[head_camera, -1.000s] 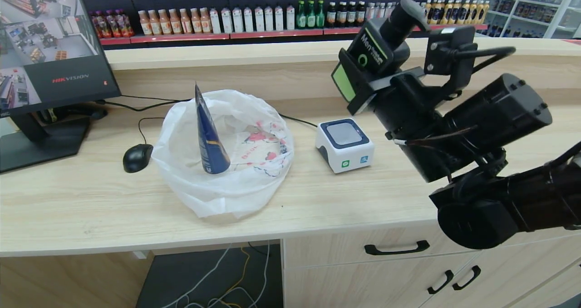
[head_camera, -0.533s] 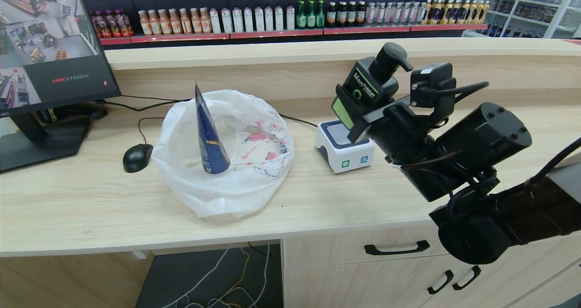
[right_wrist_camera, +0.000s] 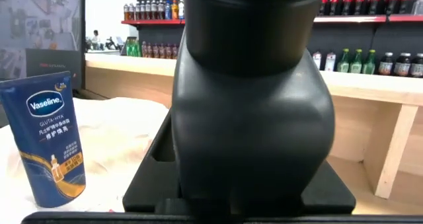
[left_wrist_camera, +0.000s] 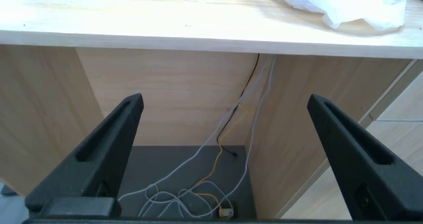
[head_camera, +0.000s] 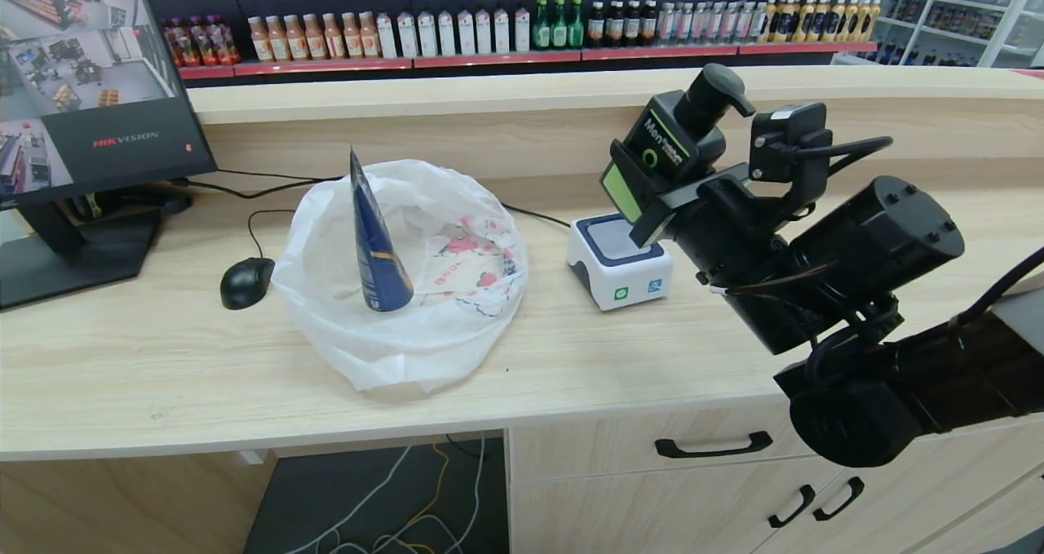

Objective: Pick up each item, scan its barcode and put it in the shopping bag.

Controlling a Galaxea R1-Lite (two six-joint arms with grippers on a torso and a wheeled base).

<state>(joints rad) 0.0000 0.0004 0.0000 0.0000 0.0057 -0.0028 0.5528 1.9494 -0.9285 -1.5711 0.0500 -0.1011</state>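
My right gripper is shut on a black pump bottle with a green label, held tilted just above the white barcode scanner and partly hiding its glass top. Seen from the right wrist, the bottle is close up, with the bag behind it. The white plastic shopping bag lies open on the counter left of the scanner. A blue tube stands upright inside the bag, and the right wrist view shows the tube too. My left gripper hangs open below the counter edge, holding nothing.
A black mouse and a monitor on its stand occupy the counter's left part, with cables running behind the bag. A raised wooden ledge borders the counter's far side. Drawers with black handles sit below right. Loose cables lie under the counter.
My right arm brought the pump bottle down a little towards the scanner, then lifted it slightly. The bag, tube and scanner stayed put.
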